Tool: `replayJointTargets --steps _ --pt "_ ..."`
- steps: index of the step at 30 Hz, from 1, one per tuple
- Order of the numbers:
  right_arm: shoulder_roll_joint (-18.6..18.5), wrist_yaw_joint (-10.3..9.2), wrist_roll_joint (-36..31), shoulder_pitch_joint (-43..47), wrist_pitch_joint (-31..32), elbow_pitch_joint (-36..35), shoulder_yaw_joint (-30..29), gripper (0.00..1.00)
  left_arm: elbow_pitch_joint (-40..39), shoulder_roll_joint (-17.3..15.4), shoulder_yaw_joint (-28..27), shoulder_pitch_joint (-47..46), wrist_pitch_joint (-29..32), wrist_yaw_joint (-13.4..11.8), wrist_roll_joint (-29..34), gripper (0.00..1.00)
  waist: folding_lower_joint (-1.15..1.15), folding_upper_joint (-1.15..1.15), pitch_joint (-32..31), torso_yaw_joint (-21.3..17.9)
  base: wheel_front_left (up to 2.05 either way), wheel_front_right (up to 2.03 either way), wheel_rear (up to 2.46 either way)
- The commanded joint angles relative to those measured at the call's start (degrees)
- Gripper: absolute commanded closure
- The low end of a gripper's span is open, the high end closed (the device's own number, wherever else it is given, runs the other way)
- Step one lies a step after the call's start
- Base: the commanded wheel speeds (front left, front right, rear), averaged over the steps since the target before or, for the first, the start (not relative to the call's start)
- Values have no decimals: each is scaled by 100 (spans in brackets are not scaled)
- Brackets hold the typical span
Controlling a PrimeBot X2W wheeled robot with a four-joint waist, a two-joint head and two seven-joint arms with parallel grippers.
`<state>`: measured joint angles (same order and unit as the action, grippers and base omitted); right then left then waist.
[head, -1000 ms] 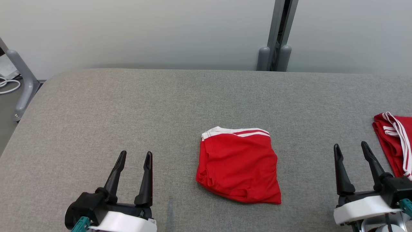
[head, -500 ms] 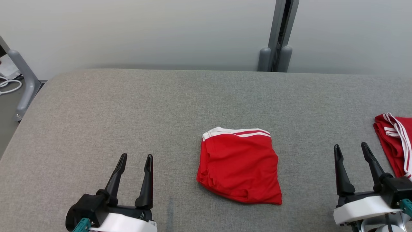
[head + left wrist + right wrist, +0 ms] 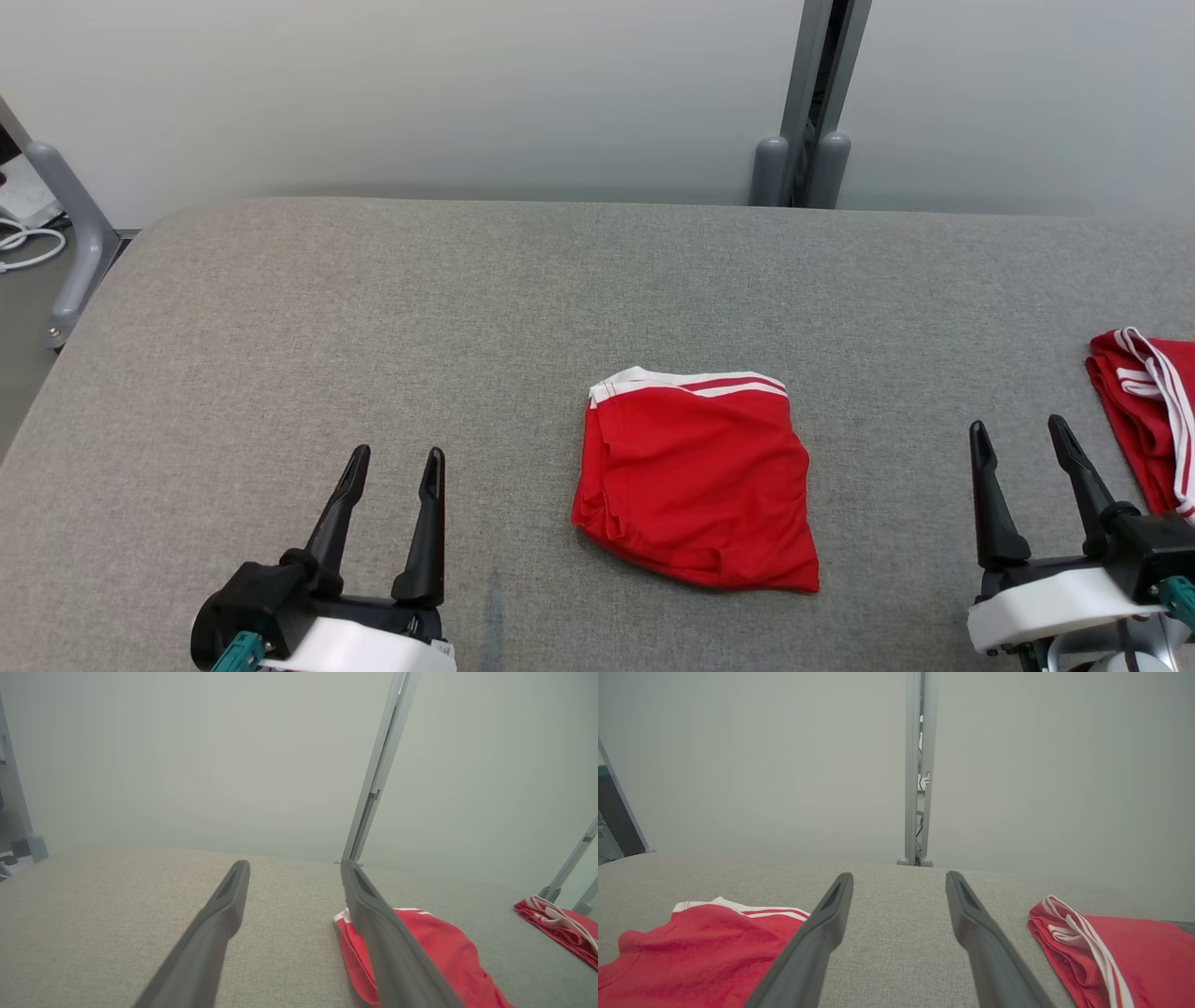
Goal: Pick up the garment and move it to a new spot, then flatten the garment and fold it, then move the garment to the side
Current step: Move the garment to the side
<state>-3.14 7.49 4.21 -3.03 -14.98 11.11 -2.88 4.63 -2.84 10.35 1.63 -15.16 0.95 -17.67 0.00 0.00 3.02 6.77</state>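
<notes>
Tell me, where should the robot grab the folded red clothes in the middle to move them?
Probably the thick near-left edge of the folded red clothes, where the layers bunch up into a lip on the grey table. The open left gripper sits on that side, so it could come in low from the left and pinch all the layers together, keeping the fold.

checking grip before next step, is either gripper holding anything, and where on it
Nothing is held. The left gripper and right gripper are both open, apart from the folded red garment.
</notes>
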Motion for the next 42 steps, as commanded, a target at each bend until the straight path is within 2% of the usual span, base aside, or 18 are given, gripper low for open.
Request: replayJointTargets --steps 1,23,27,30,37,42 --pt "-5 0 32 -44 -19 6 -9 0 12 -21 -16 -7 1 16 14 0 0 0 1 0 0 0 0" --pt "-43 0 123 -25 -19 169 116 0 36 -20 45 0 1 36 23 0 0 0 16 71 0 0 0" --pt "-152 0 721 -131 57 439 488 0 67 -20 106 -62 1 72 54 0 0 0 102 136 0 0 0" --pt "-422 0 1194 -272 282 614 926 0 86 -19 117 -116 1 103 85 0 0 0 213 178 0 0 0" --pt "-1067 0 2647 -748 1101 778 2040 0 122 -19 146 -309 2 168 138 0 0 0 553 360 0 0 0" --pt "-1509 0 3741 -1142 1715 933 2576 0 115 -19 218 -471 1 203 144 0 0 0 772 530 0 0 0"
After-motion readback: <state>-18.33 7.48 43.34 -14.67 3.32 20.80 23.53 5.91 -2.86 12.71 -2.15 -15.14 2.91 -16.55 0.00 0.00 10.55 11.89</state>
